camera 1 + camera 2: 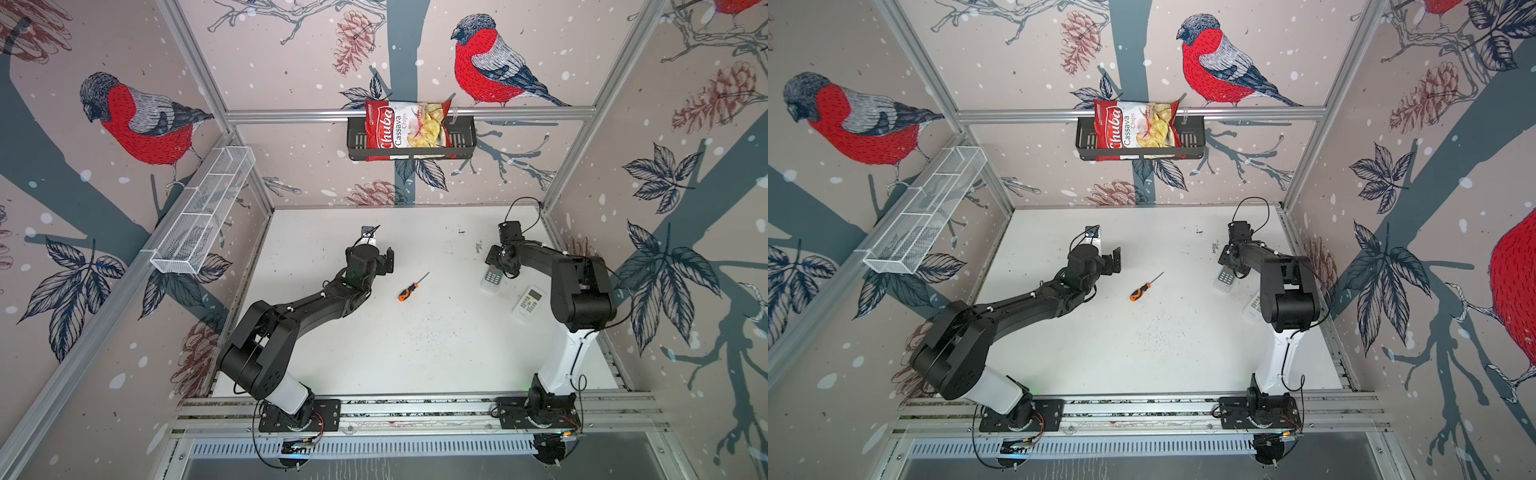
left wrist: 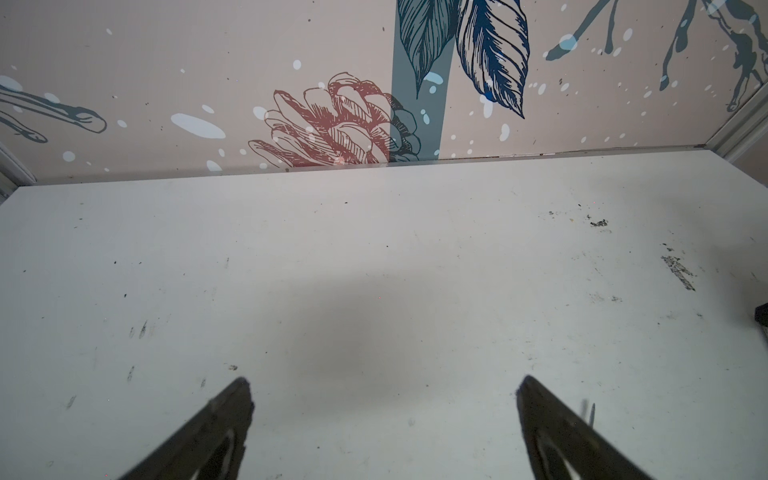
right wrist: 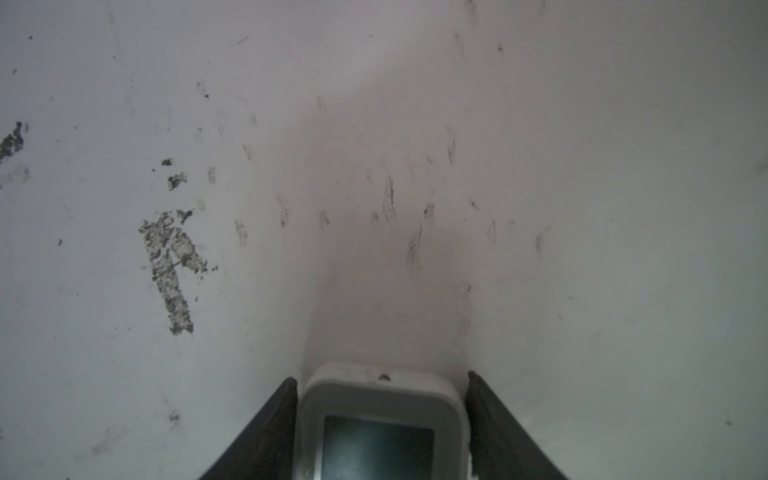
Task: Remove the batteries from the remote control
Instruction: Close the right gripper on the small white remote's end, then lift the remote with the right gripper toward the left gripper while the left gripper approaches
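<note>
- your left gripper [image 2: 384, 384] hangs released, fingers wide apart over bare desk [image 1: 415, 353], holding nothing.
- your right gripper [image 3: 382, 378] is down at the remote [image 1: 491, 277] on the right side of the desk.
- in the right wrist view its fingers [image 3: 270, 432] flank the remote's screen end, tight against both sides or just off them.
- you cannot tell whether that gripper clamps the remote or only brackets it.
- the remote lies on the desk, buttons up, its far end hidden under the gripper in both top views.
- a second remote [image 1: 528, 302] lies just beside it, nearer the right arm's base, apart from the gripper.
- a screwdriver [image 1: 411, 287] lies mid-desk between the arms, untouched.
- the batteries show in no view.
</note>
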Robot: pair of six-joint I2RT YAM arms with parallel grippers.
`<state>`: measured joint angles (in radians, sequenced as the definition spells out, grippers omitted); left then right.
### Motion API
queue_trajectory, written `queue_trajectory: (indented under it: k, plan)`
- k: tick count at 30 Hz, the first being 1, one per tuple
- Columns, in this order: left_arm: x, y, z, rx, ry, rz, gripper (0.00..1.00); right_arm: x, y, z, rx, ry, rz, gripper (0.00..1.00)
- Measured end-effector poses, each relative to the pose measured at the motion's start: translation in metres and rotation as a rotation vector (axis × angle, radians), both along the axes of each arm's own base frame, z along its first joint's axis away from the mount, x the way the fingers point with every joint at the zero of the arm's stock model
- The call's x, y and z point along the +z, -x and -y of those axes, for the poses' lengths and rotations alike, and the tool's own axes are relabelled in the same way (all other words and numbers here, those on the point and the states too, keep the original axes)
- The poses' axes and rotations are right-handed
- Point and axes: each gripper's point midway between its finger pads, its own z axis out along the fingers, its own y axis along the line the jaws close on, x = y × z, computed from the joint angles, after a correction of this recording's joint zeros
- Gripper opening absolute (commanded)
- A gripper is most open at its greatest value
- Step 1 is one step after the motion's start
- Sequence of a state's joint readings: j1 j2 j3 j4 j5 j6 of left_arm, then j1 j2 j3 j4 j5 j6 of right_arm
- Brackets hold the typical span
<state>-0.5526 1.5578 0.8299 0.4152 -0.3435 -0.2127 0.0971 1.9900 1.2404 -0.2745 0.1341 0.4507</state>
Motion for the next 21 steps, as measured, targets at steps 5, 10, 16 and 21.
queue_trajectory:
  k: [5, 10, 16, 21]
  plan:
    - [-0.001, 0.0, 0.0, 0.0, -0.001, -0.002, 0.98, -0.002, -0.001, 0.001, -0.003, 0.004, 0.005, 0.47]
    - [-0.002, 0.0, 0.0, -0.002, -0.001, -0.004, 0.98, 0.001, -0.004, 0.0, -0.004, -0.002, 0.016, 0.4]
    - [-0.002, 0.0, 0.001, -0.004, -0.001, -0.004, 0.98, 0.007, -0.006, -0.004, 0.013, -0.003, 0.025, 0.35]
    - [0.001, 0.001, 0.005, -0.037, 0.014, -0.005, 0.98, 0.014, 0.008, -0.028, 0.098, -0.052, -0.019, 0.33]
